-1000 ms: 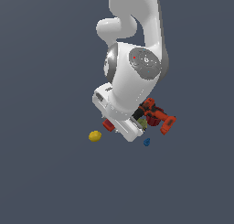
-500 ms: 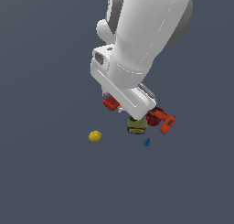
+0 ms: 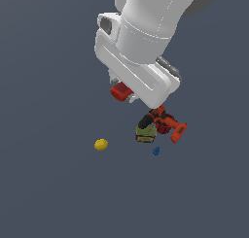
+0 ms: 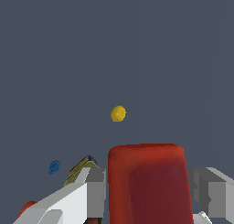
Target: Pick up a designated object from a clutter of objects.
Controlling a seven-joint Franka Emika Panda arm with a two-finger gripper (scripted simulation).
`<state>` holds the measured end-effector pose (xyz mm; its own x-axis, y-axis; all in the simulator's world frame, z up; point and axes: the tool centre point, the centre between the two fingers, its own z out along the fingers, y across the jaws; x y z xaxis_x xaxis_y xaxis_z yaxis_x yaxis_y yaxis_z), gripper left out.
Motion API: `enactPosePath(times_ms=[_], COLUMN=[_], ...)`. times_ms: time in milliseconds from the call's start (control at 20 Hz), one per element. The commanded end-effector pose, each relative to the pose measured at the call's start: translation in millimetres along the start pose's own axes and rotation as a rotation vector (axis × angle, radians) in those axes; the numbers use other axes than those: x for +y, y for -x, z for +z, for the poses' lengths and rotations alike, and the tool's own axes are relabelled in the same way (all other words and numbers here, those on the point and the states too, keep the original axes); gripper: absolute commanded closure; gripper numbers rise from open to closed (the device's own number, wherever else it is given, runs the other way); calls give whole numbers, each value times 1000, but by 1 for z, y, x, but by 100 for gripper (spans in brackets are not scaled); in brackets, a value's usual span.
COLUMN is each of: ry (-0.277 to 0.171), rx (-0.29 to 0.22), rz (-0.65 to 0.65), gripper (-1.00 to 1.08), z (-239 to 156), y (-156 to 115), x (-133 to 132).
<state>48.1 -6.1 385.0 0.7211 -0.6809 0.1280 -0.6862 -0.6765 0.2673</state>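
Arm [image 3: 146, 33] fills the top of the exterior view, a bulky white body slanting down over the grey floor [image 3: 48, 193]. Its gripper [image 4: 146, 191] shows best from the wrist: two grey fingers [image 4: 87, 191] stand on either side of the small red block [image 4: 148, 182], pressed against its sides, so the jaws are clamped on it with the block filling the gap between them. In the exterior view the same red block pokes out from under the white hand, lifted clear of the floor and apart from the other items. Below it lies a larger orange-and-black drill [image 3: 165, 124], touching an olive-green boxy thing [image 3: 145, 133]. A yellow lump [image 3: 100, 144] sits well apart toward the exterior view's left. A tiny blue piece [image 3: 156, 151] rests just beside the green thing
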Motion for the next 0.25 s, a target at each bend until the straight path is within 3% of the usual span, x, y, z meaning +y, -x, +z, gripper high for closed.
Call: enactPosePath(times_ms=[0, 200], ry=[-2, -1], rx=[1, 2], rz=[0, 0], gripper=[108, 108], z=[-9, -14], y=[0, 0], x=[2, 3])
